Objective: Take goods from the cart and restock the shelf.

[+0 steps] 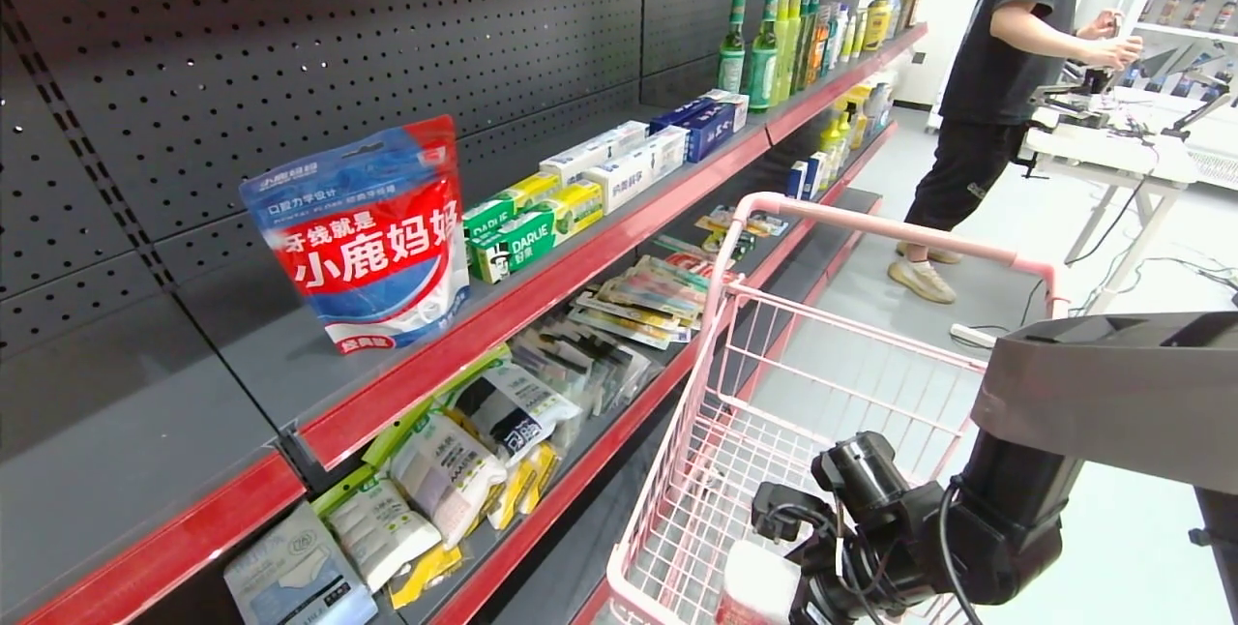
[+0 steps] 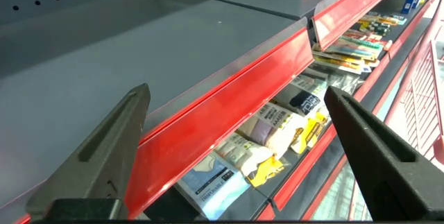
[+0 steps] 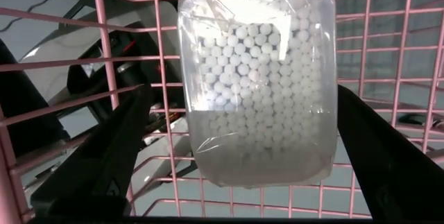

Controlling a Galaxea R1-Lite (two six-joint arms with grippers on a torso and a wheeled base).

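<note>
Matt grey painted metal on shelf (image 1: 251,335); front strip (image 1: 542,286) glossy red; pegboard (image 1: 387,25) dark, matt, perforated metal; cart (image 1: 875,230) pink coated wire, smooth; pouch (image 1: 368,238) glossy printed plastic; bag (image 3: 263,165) clear shiny plastic film, creased; cotton swab tips inside soft, white, matt

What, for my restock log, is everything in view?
shelf: one, grey, red-edged, robot's left
pouch: one, red-blue, upright, upper shelf
toothpaste boxes: several, green, white, blue, upper shelf
bottles: several, green, yellow, upper shelf's far end
packets: many, mostly white, lower shelf
cart: one, pink, beside shelf
cotton swab bag: one, clear, white swab tips, in cart
left gripper: one, dark, jaws open, facing shelf edge
right gripper: one, dark, jaws open astride cotton swab bag
</note>
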